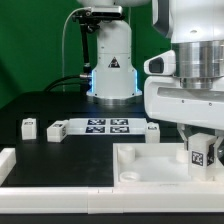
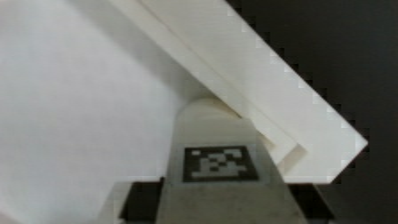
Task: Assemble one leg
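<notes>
My gripper [image 1: 198, 150] is shut on a leg [image 1: 197, 153], a small white block with a black-and-white tag. It holds the leg upright over the right part of the large white square panel [image 1: 140, 168]. In the wrist view the leg [image 2: 217, 150] sits between my dark fingers [image 2: 151, 203], and its far end reaches the panel [image 2: 80, 100] beside its raised rim [image 2: 231, 70]. I cannot tell whether the leg touches the panel.
Loose legs lie on the black table: one at the exterior view's left [image 1: 28, 127], one beside it [image 1: 57, 130], one right of the marker board [image 1: 152, 130]. The marker board [image 1: 105, 127] lies mid-table. The robot base [image 1: 112, 70] stands behind. A white L-shaped rail [image 1: 12, 165] lies front left.
</notes>
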You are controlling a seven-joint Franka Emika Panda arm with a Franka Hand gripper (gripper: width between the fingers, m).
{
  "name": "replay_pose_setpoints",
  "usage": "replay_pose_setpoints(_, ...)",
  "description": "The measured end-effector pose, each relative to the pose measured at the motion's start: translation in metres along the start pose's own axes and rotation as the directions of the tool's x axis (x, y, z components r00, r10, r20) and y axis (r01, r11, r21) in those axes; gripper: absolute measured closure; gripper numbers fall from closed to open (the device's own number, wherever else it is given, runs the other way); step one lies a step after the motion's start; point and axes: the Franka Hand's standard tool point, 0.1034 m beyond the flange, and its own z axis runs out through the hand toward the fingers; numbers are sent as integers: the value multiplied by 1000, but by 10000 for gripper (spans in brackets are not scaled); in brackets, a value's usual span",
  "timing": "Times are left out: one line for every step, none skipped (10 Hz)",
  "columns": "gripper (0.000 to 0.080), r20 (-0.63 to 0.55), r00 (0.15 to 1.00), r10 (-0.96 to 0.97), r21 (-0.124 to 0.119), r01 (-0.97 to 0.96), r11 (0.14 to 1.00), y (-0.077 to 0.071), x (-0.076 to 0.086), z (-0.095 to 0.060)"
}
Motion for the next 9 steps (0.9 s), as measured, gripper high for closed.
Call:
replay_pose_setpoints(508,8,994,113,4,-113,994,-1,-1,0)
replay_pose_setpoints(508,13,981,195,6,-195,981,-1,-1,0)
replay_pose_setpoints(431,16,976,216,6,-216,976,-1,-2,0)
replay_pose_setpoints(431,16,982,188,7,-188,982,-1,-2,0)
replay_pose_setpoints(250,16,988,152,7,-153,988,-1,-2,0)
replay_pose_setpoints(171,16,988,152,7,-152,988,-1,-2,0)
replay_pose_setpoints(156,12,1000,25,8,-25,1000,-1,-2,0)
replay_pose_setpoints(156,10,992,-124,10,124,992,-1,-2,0)
replay_pose_setpoints(151,8,967,-254,12,254,967,-2,-2,-1)
